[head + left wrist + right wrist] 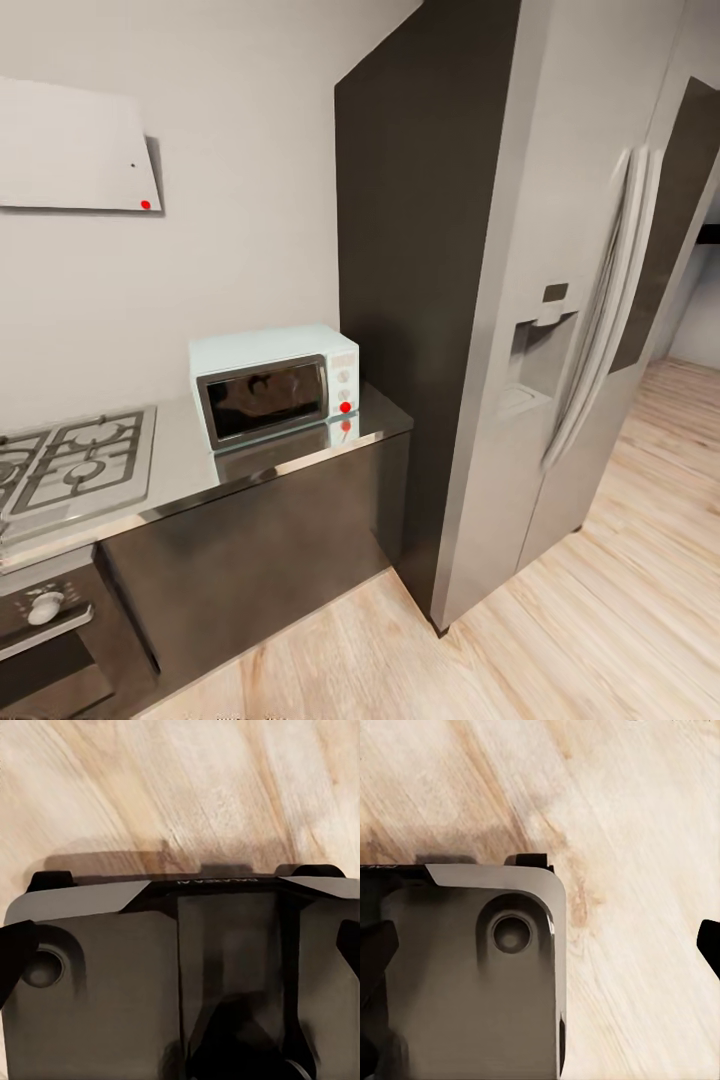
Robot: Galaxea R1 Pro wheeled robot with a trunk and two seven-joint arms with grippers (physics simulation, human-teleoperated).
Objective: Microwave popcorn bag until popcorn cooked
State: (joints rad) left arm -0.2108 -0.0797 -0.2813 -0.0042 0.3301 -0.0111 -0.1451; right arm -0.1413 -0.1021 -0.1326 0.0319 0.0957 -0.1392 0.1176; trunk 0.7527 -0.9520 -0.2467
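The pale mint-blue microwave (272,383) stands with its door shut at the right end of the grey glossy countertop (180,455), against the wall. Its white panel carries two knobs and a red dot. The popcorn bag is out of view. In the left wrist view my left gripper (180,952) hangs over my own grey base and the wood floor, its dark fingertips (13,960) far apart at the frame's edges, open and empty. My right gripper (540,949) hangs the same way, fingertips (709,945) wide apart, nothing between them.
A gas hob (70,465) lies left of the microwave, under a white slanted hood (75,145). A built-in oven (45,620) sits below the hob. A tall dark panel (420,250) and a grey fridge (570,330) stand to the right. Light wood floor (600,600) stretches right.
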